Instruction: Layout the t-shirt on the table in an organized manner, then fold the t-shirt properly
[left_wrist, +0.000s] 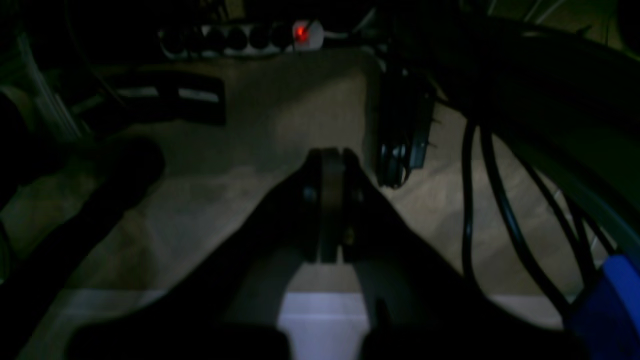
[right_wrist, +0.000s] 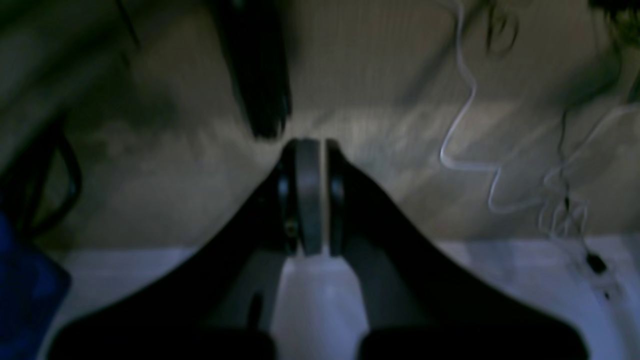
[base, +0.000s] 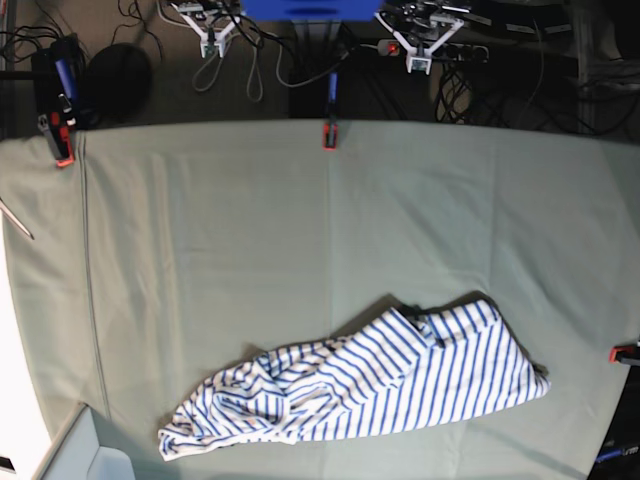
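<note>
The t-shirt lay crumpled on the table, toward the near-right part in the base view. It made a long diagonal heap, w/ the bunched, twisted end at lower left and the smoother striped body at upper right. The collar w/ its dark label faced up near the top edge of the heap. Sleeves couldn't be made out, so it was prob. not yet laid out, and the layout step looked not begun.

Both arms were off the table. The left gripper had its fingers pressed together on nothing, pointing at the floor w/ a power strip and cables beyond. The right gripper also had its pads closed and empty, over the floor w/ a loose white wire. This looked like a parked pose, clear of the cloth.

Red clamps pinned the table cover at its edges, likely to stop it sliding when fabric is dragged.

Containers: none seen.
</note>
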